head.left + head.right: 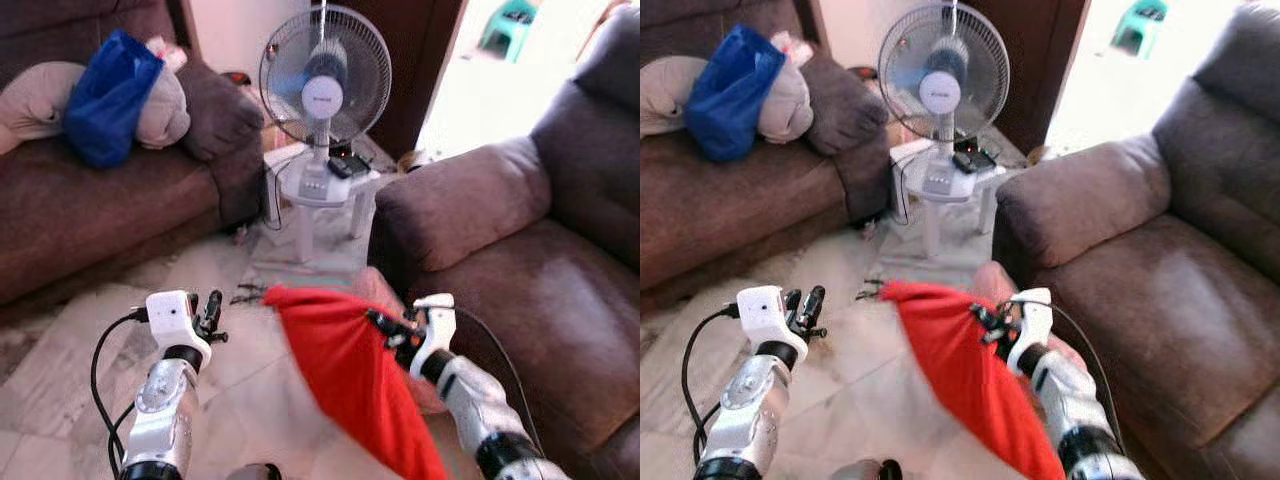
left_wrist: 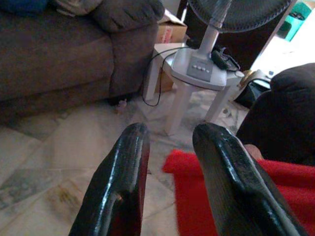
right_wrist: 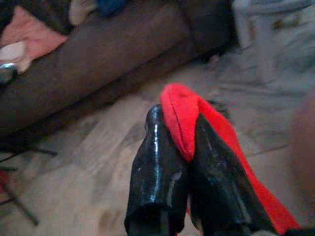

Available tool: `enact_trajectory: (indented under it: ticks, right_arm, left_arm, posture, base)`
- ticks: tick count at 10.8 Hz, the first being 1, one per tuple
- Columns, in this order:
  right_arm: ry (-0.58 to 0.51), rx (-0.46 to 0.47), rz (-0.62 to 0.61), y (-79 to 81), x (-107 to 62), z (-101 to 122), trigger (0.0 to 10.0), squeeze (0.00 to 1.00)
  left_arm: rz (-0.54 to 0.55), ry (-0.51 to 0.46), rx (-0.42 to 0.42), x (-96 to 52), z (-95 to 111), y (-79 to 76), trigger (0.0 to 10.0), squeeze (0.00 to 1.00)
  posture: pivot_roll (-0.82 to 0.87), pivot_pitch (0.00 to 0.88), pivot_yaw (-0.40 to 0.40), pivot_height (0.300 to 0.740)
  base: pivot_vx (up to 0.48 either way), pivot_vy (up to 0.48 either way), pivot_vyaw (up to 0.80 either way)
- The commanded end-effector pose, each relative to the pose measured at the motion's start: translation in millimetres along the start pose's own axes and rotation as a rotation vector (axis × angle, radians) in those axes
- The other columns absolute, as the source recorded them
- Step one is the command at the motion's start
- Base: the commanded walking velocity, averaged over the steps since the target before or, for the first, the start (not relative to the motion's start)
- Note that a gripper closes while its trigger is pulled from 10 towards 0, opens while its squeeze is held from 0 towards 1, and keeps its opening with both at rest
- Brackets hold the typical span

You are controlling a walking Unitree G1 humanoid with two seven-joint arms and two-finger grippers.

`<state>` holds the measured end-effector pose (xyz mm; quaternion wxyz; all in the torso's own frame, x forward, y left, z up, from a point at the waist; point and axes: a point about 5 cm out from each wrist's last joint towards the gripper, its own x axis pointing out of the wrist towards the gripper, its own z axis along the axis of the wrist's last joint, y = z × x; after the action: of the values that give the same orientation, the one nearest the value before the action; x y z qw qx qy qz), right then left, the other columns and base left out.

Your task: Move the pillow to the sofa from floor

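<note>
A red pillow [image 1: 345,370] hangs in the air in front of me, above the tiled floor. My right gripper [image 1: 385,327] is shut on the pillow's upper edge; in the right wrist view the red cloth [image 3: 184,115] is pinched between the two black fingers [image 3: 157,162]. My left gripper [image 1: 212,312] is raised to the left of the pillow, apart from it, and stands open with nothing between its fingers [image 2: 125,177]. A brown sofa [image 1: 520,250] stands close on my right, with its armrest just beyond the pillow.
A white standing fan [image 1: 322,80] on a small white table [image 1: 325,195] stands straight ahead. Another brown sofa [image 1: 100,200] on the left carries a blue bag [image 1: 108,95] and beige cushions. A bright doorway opens at the back right. The marble floor [image 1: 90,370] lies below my arms.
</note>
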<state>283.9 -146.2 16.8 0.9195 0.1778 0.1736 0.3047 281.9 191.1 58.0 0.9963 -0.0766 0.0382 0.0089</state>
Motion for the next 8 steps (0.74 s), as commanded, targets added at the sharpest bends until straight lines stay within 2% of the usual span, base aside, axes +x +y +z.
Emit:
enact_trajectory:
  ticks: [1,3,5,6,7,8]
  right_arm:
    - [-0.108,-0.055,0.077,5.8,5.9,28,10.0,0.00]
    - [-0.078,-0.057,0.152,10.5,2.2,24,10.0,0.00]
    - [-0.045,-0.056,0.214,14.5,-2.6,20,10.0,0.00]
    - [-0.028,-0.057,0.251,18.3,-4.9,18,10.0,0.00]
    - [-0.002,-0.055,0.294,21.8,-8.0,15,10.0,0.00]
    - [0.018,-0.059,0.354,26.9,-12.5,13,10.0,0.00]
  left_arm:
    - [-0.011,0.002,-0.004,1.4,2,-0.9,10.0,0.00]
    - [-0.042,0.031,0.001,0.5,-1,-0.3,10.0,0.00]
    - [-0.142,0.121,0.021,-6.1,-11,3.8,10.0,0.00]
    - [-0.189,0.168,0.075,-10.0,-16,10.7,10.0,0.00]
    - [-0.227,0.233,0.180,-15.5,-21,23.6,10.0,0.57]
    - [-0.267,0.271,0.246,-21.0,-23,35.2,10.0,1.00]
  posture:
    - [0.10,0.053,-0.055,0.740]
    - [0.10,0.054,-0.053,0.740]
    - [0.10,0.058,-0.050,0.740]
    - [0.10,0.058,-0.050,0.740]
    - [0.10,0.060,-0.050,0.740]
    - [0.11,0.062,-0.050,0.740]
  base:
    - [0.000,0.000,0.00]
    - [0.000,0.000,0.00]
    - [0.000,0.000,0.00]
    - [0.000,0.000,0.00]
    - [0.000,0.000,0.00]
    - [0.000,0.000,0.00]
